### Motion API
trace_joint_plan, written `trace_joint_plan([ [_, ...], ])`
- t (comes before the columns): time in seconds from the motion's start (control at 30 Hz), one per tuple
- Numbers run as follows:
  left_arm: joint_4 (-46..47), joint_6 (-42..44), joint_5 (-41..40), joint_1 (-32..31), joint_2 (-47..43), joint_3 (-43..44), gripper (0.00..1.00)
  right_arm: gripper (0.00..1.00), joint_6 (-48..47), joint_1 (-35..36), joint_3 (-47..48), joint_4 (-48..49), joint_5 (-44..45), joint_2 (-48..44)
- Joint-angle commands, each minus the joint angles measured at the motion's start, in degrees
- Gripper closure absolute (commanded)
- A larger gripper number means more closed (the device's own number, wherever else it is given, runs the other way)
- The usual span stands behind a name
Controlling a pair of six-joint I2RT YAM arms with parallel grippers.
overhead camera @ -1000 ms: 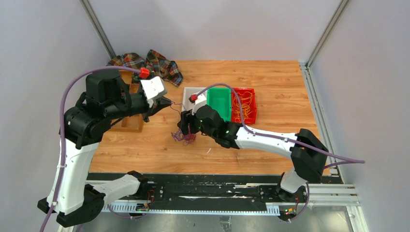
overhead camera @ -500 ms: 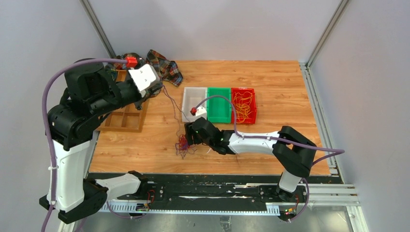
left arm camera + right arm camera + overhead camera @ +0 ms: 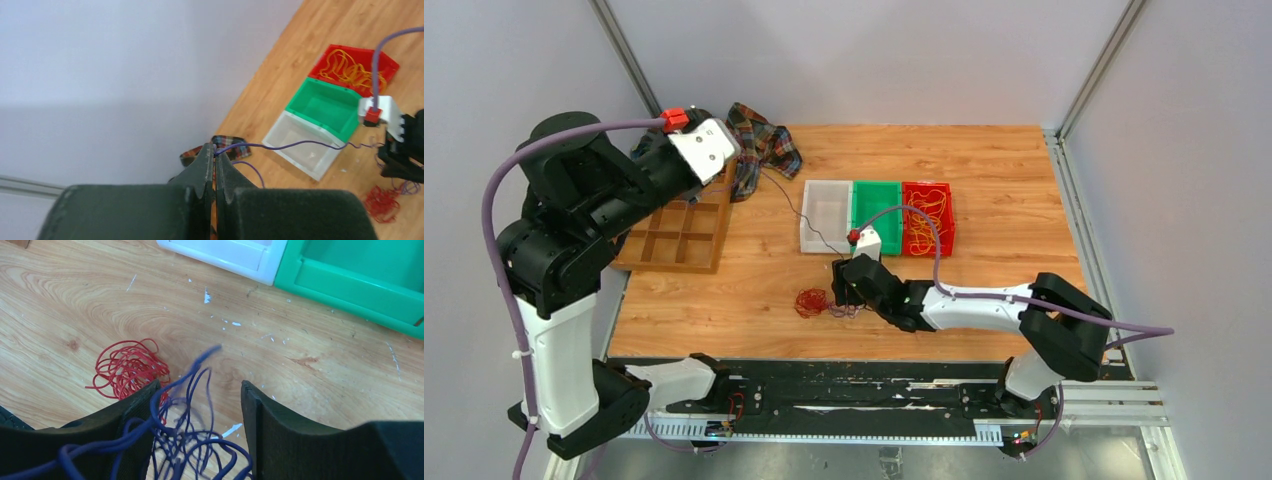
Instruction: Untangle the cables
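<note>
The step in hand seems to be drawing one dark blue cable (image 3: 295, 144) out of the tangle. To do it well, the pull should be slow and in a straight line, with the rest of the bundle kept down so that no knot tightens.

The left gripper (image 3: 215, 150), at the lower centre of its wrist view, is clamped together on this strand. The right gripper (image 3: 200, 390) has its jaws apart, with the blue loops (image 3: 195, 450) between them at the bottom of its view, not pinched. The red cables (image 3: 127, 367) lie just to the left on the table (image 3: 325, 365).
</note>
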Motion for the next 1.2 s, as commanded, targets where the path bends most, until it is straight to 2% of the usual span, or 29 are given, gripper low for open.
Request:
trace_joint_plan([
  [0.0,6.9,2.9,-5.4,-0.4,0.8,3.9,1.0,0.39,2.0,-0.1,-2.1,-0.8,2.7,-2.1],
  [0.17,11.6,3.6,-8.5,-0.4,2.2,7.4,1.0,0.35,0.6,-0.2,-3.2,1.7,1.0,-5.1],
  [0.3,19.8,2.8,-11.6,-0.4,1.6,6.5,1.0,0.34,0.1,-0.2,-3.0,2.0,0.0,-5.9],
  [0.47,29.8,2.0,-13.2,-0.4,0.6,5.0,0.99,0.4,1.6,-0.3,-3.7,1.6,0.2,-5.3],
  [0.57,31.7,2.1,-13.4,-0.4,1.0,5.9,1.0,0.49,2.4,-0.3,-4.4,1.6,0.5,-5.3],
  [0.67,31.2,2.3,-12.4,-0.4,1.1,6.4,1.0,0.52,1.0,-0.3,-4.0,2.0,-0.9,-6.1],
  [0.87,29.4,3.0,-12.0,-0.4,0.0,4.1,1.0,0.3,-10.7,1.4,3.8,4.5,-7.5,-11.6],
  [1.03,28.9,3.1,-11.9,-0.4,-1.1,2.1,1.0,0.24,-20.9,4.1,13.2,10.9,-19.1,-9.3],
  [1.17,28.2,2.8,-11.6,-0.4,-1.6,1.3,1.0,0.21,-24.4,4.2,18.1,15.6,-29.5,-5.3],
])
